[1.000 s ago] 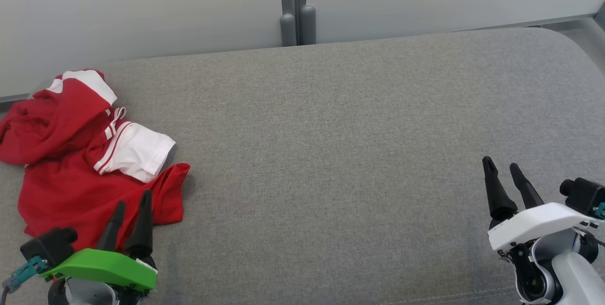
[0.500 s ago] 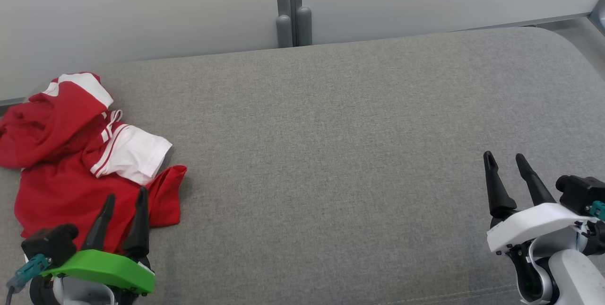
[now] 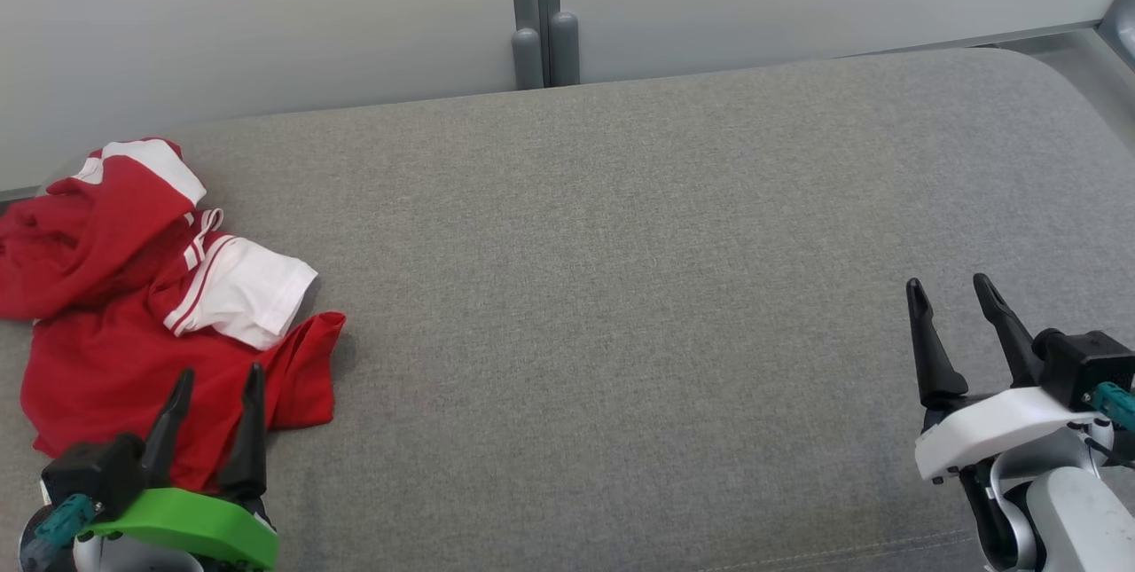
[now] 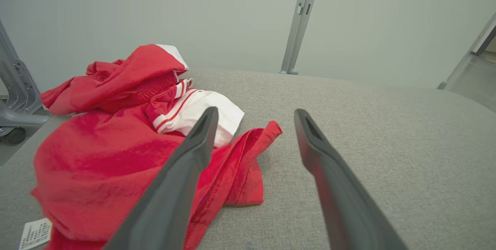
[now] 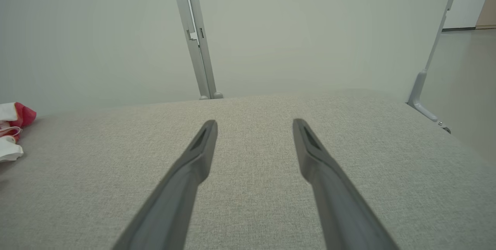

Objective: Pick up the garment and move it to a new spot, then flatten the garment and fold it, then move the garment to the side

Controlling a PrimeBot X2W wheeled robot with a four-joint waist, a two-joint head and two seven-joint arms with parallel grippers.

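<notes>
A crumpled red jersey (image 3: pixel 115 350) with white sleeves lies at the far left of the grey upholstered bench (image 3: pixel 621 288), well apart from the bare middle where it could be spread. The left gripper (image 3: pixel 221 371) hovers over the jersey's near edge, jaws spread wide with nothing between them. The right gripper (image 3: pixel 948 281) hangs over bare fabric at the far right, jaws equally wide and empty.

The heap is layered, so a pinch from here may catch only the top fold. The rest would then trail or twist as it lifts, leaving a worse tangle to flatten. A low approach could nip the bench's cover along with the cloth. The jersey also sits close to the bench's left edge, and a sideways nudge might push it over.

In the head view the jersey's left side is cut off by the frame and its near hem is hidden behind the left gripper. Collar and front cannot be told apart in the folds. In the left wrist view a small white label (image 4: pixel 35 233) shows, its print too fine to read.
</notes>
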